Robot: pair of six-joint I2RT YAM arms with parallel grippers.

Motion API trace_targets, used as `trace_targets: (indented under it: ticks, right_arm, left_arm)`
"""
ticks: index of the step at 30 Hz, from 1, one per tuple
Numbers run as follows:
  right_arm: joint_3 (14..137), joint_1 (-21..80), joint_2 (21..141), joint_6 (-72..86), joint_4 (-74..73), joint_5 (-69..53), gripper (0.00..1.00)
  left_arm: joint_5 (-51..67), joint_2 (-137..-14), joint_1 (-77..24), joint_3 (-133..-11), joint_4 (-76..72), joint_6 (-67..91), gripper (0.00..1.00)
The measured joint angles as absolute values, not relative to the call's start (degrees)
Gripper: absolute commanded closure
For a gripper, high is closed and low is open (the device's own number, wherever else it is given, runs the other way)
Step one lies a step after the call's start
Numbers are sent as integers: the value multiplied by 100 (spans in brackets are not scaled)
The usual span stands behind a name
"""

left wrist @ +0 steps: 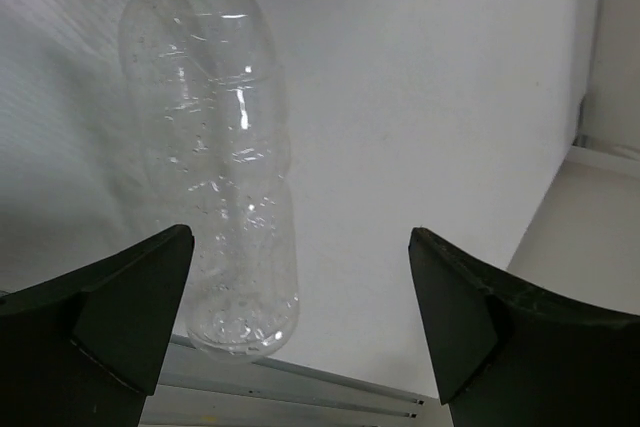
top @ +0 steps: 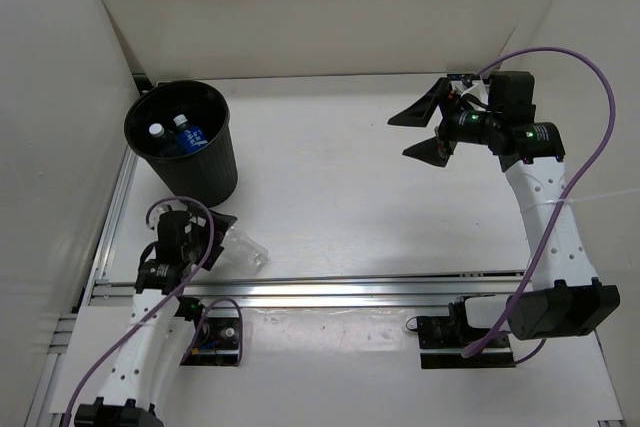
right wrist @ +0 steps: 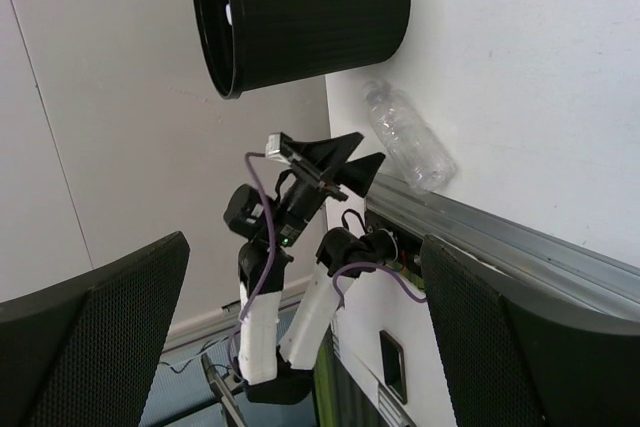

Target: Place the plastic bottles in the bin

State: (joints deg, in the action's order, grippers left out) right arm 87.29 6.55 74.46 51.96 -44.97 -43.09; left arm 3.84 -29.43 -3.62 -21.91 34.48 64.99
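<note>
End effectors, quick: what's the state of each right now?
Left end effector: open, empty; clear plastic bottle lies just ahead.
Right end effector: open, empty.

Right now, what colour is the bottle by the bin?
The bottle is clear plastic, no label visible; best in the left wrist view.

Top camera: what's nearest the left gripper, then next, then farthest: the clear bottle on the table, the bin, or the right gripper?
1. The clear bottle, just right of the left gripper.
2. The bin, behind it.
3. The right gripper, far right.
</note>
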Motion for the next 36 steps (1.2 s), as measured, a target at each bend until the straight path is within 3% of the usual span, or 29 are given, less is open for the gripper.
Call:
trace_targets:
  ticks: [9, 10, 11, 14, 22, 27, 36]
  right_arm:
    - [8731, 655, 7448, 5196, -4497, -4362, 0]
    - [8731, 655, 7448, 5196, -4497, -4366, 0]
    - [8731, 655, 7448, 5194, -4497, -4368, 0]
    - [8731, 655, 7448, 5196, -4499, -4370, 0]
    - [8718, 648, 7507, 5194, -4493, -4375, 0]
    - [8364, 648, 7500, 5188, -4466, -4368, 0]
    - [8385, 648, 7749, 5207, -4307, -4368, 0]
  left_arm:
    - [381, -4560, -362, -2047, 3096, 6519, 4]
    - [381, -4659, -362, -2047, 3065, 6490, 21]
    - [384, -4753, -362, -2047, 3006, 6477, 30]
    - [408, -4908, -362, -2058, 2816, 6410, 42]
    - [840, -3938, -366, -2370, 3057, 6528, 43]
    - [770, -3369, -432, -4338, 3651, 6486, 42]
    - [-248, -5463, -438, -8799, 3623, 5054, 33]
